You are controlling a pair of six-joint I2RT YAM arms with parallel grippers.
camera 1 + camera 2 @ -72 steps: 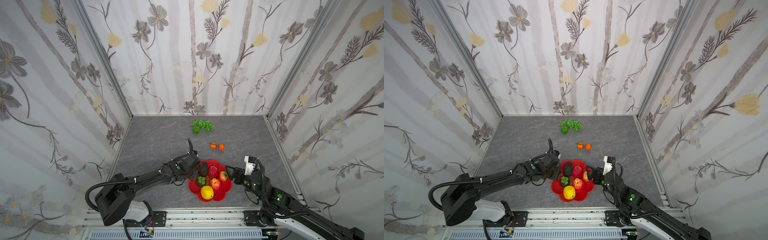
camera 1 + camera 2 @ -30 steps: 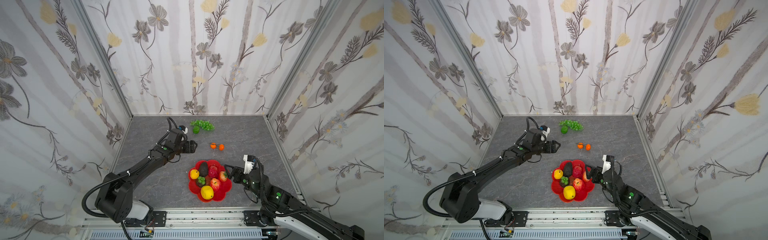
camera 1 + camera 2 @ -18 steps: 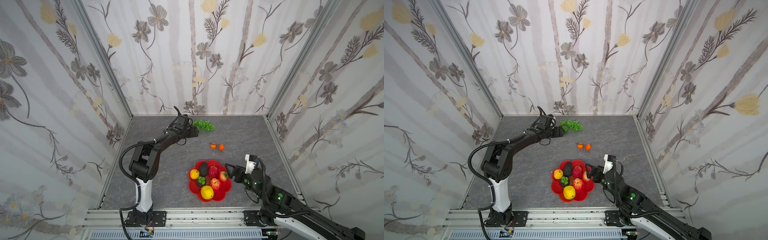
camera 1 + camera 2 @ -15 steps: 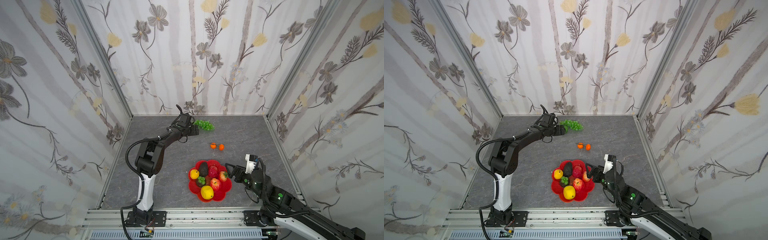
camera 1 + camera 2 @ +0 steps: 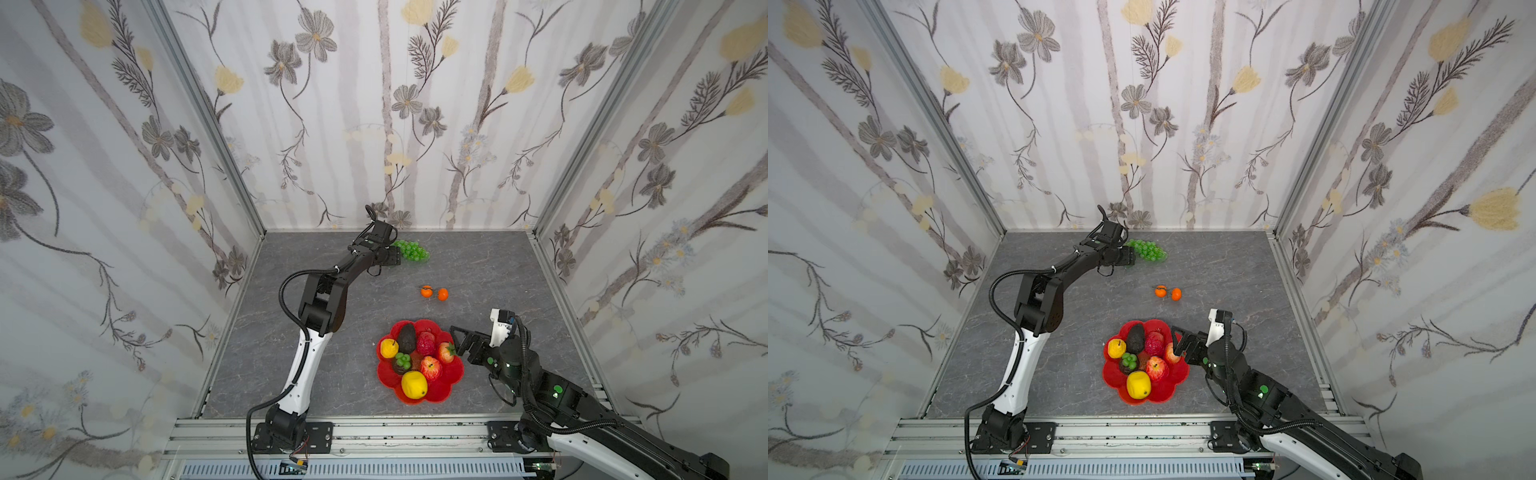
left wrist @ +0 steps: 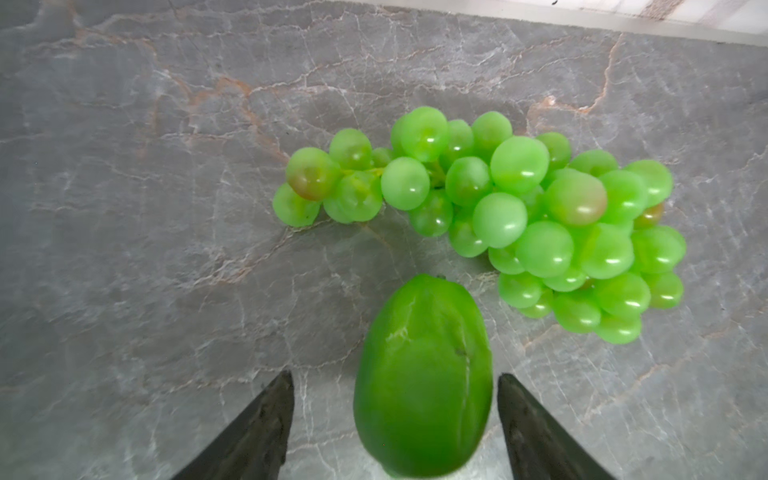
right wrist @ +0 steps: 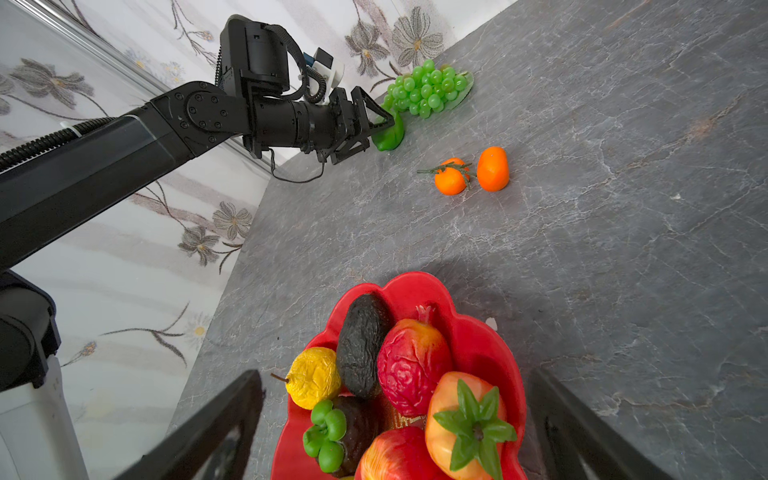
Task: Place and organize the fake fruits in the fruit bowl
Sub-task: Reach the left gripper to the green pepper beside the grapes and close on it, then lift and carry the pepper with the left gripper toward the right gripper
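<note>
A: Where is the left pincer [image 6: 392, 378]?
B: Way at the back of the worktop [image 5: 498, 270]. Its jaws are open, one on each side of the green lime [image 6: 424, 332]. Nothing is gripped yet.
A: What could go wrong?
B: The lime sits closer to one jaw than the other. I think that jaw would touch first and shove it. The lime is smooth and round, so it could slip out and roll.
A: And the grape bunch [image 6: 519, 216]?
B: It lies just beside the lime's tip. A push could knock the lime into it, or a jaw could catch a grape.
A: Is the fruit bowl [image 5: 452, 376] ready?
B: It is near the front, well apart from the lime, and pretty full already. A lime dropped on the pile might roll off the low rim.
A: What about the right pincer [image 5: 460, 343]?
B: It is wide open and holds nothing. It hangs right by the bowl's rim, next to a tomato [image 5: 445, 351]. If the left arm comes over, the two could bump.
A: Is any other fruit out of the bowl?
B: Yes, two small oranges [image 5: 426, 291] lie on the worktop, between the bowl and the grapes.
</note>
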